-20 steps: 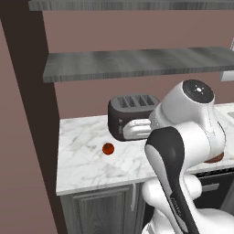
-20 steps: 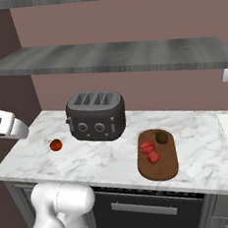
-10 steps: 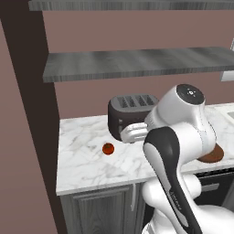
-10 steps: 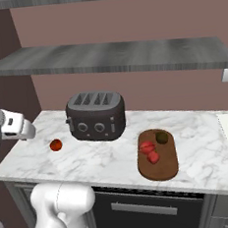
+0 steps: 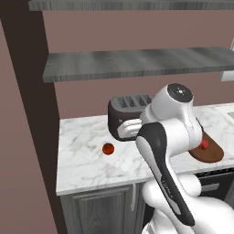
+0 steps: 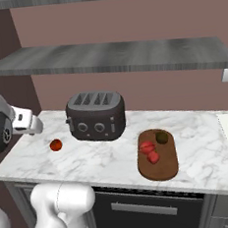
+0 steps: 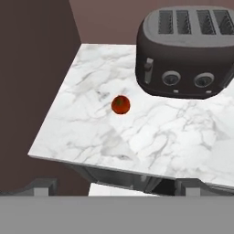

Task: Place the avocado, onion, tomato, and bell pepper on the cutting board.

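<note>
We cannot tell how our gripper's fingers stand. The hand view looks down on 1 tomato (image 7: pixel 120 104) alone on the marble counter (image 7: pixel 91 132), near 1 4-slot toaster (image 7: pixel 187 55). The right base view adds the cutting board (image 6: pixel 159 167) bearing 1 avocado (image 6: pixel 161 137) and 2 red pieces (image 6: pixel 149 151). In the left base view our arm hides most of the board.

Cutting board (image 6: pixel 163 168) on counter (image 6: pixel 105 158) carries avocado (image 6: pixel 161 137) and two red items; toaster (image 6: pixel 96 116) stands left.
</note>
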Available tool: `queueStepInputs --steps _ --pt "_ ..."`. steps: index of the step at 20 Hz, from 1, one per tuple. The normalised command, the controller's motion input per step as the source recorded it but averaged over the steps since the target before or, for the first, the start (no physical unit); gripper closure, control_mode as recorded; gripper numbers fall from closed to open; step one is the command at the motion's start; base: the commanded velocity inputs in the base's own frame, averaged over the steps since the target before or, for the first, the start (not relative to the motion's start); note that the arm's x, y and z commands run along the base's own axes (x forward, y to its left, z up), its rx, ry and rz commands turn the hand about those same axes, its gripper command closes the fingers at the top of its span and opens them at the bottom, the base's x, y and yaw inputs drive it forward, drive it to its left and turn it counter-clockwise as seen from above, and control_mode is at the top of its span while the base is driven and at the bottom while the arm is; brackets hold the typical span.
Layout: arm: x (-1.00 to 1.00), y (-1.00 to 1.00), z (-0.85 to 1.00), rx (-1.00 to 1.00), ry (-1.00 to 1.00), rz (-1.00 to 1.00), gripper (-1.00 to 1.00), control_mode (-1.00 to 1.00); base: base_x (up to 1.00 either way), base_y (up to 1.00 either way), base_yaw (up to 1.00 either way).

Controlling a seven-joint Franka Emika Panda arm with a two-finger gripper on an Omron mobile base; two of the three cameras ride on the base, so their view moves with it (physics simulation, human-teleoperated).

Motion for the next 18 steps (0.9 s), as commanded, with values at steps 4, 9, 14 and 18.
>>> queueStepInputs --steps 4,9,14,18 --pt "0.29 0.00 -0.22 0.00 0.07 0.00 -1.00 -1.00 0.00 0.00 0.00" --pt "0.26 0.06 -0.42 -0.01 0.06 -0.02 -1.00 -1.00 0.00 0.00 0.00" --pt "0.30 0.10 -0.32 -0.03 0.02 -0.06 -1.00 -1.00 0.00 0.00 0.00" --pt "0.38 0.11 -0.13 -0.04 0.00 -0.06 -1.00 -1.00 0.00 0.00 0.00"
